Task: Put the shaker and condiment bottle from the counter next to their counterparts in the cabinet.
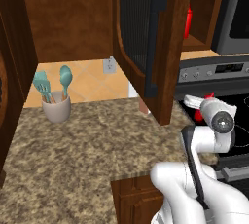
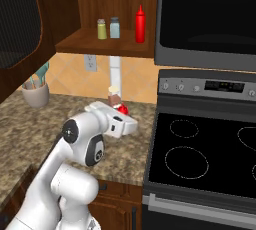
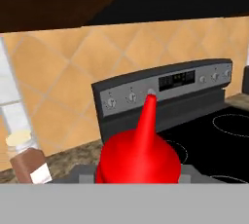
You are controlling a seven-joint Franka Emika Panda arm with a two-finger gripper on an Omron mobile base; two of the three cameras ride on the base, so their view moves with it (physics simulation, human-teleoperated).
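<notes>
Pincer [image 2: 125,119] clamped on condiment bottle [image 3: 138,157], arm bent low over counter [image 2: 75,109], hand level.

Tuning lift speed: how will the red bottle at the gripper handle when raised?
The red bottle is slim with a tapered nozzle, so probably light but tip-prone if bumped. Its glossy surface looks slippery. The gripper is shut on it near the shoulder, so it may swing.

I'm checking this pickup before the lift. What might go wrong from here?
1. The pincer, shut on the condiment bottle, sits close to the brown-bodied shaker; a careless lift may tip that shaker.
2. The open cabinet door hangs over the counter near the arm; rising towards the shelf may clip it.
3. Two shakers and a red bottle already crowd that shelf.
</notes>
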